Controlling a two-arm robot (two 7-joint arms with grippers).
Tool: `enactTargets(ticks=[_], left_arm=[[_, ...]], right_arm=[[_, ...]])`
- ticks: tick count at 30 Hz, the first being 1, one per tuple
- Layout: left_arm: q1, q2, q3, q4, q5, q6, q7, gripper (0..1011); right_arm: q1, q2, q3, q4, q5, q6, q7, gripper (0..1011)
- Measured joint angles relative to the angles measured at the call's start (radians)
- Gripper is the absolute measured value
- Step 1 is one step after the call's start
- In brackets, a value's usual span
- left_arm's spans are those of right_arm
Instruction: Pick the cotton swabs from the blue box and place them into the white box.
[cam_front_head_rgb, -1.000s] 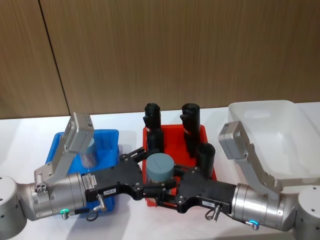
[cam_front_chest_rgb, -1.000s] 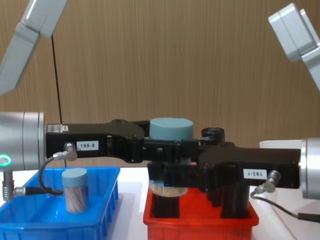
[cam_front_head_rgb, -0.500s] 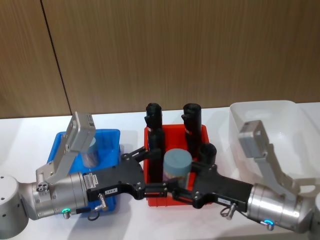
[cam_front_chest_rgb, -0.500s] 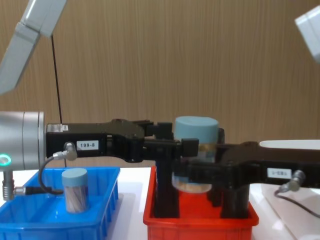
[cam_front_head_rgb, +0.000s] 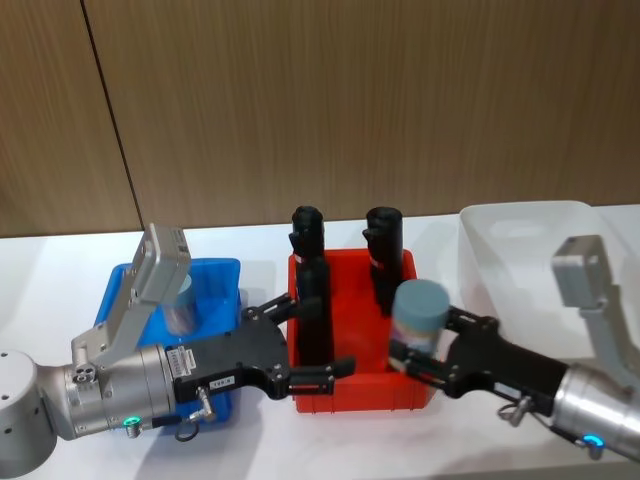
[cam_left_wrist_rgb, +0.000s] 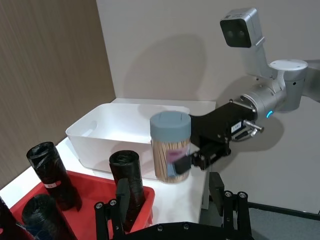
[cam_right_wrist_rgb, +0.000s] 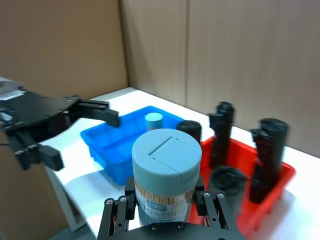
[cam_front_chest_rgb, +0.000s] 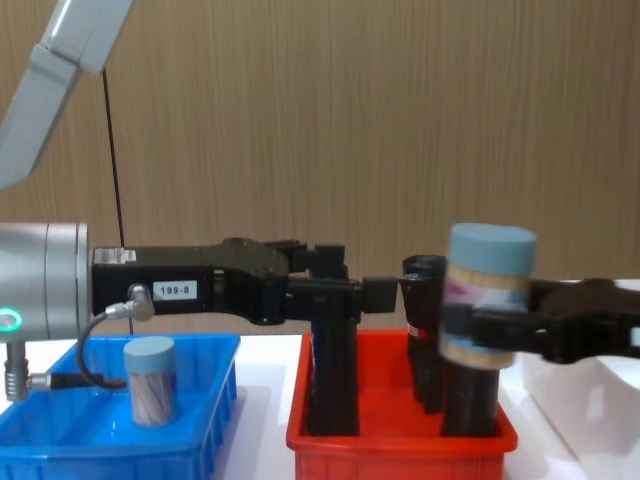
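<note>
One jar of cotton swabs (cam_front_head_rgb: 420, 308), clear with a pale blue-grey lid, hangs upright above the red bin's right end, and my right gripper (cam_front_head_rgb: 428, 345) is shut on it. The right wrist view has this jar (cam_right_wrist_rgb: 166, 170) close up between the fingers (cam_right_wrist_rgb: 121, 212). My left gripper (cam_front_head_rgb: 315, 335) stays open and empty over the red bin's left end, apart from the jar. A second jar (cam_front_chest_rgb: 150, 380) stands in the blue box (cam_front_head_rgb: 215, 285) at the left. The white box (cam_front_head_rgb: 535, 250) sits to the right of the held jar.
The red bin (cam_front_head_rgb: 345, 385) stands between the two boxes, with several tall black rolls (cam_front_head_rgb: 306, 235) upright in it, right under both grippers. In the chest view the rolls (cam_front_chest_rgb: 333, 375) rise almost to the height of the left fingers. A wooden wall stands behind the table.
The jar passed from my left gripper to my right one. The right arm has carried it rightward over the red bin toward the white box. The left arm stayed put, open.
</note>
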Motion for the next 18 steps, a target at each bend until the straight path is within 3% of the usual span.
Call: enactTargets(ticks=[11,18], left_arm=[[0.0,0.0,0.0,0.0,0.0,0.0,0.0,1004],[0.0,0.0,0.0,0.0,0.0,0.0,0.0,1004]], right_arm=[[-0.057,0.086,0.067,-0.036,0.082,-0.031,-0.113,653],[-0.068,0.114,0.094,-0.042,0.094,-0.034,-0.18,653]])
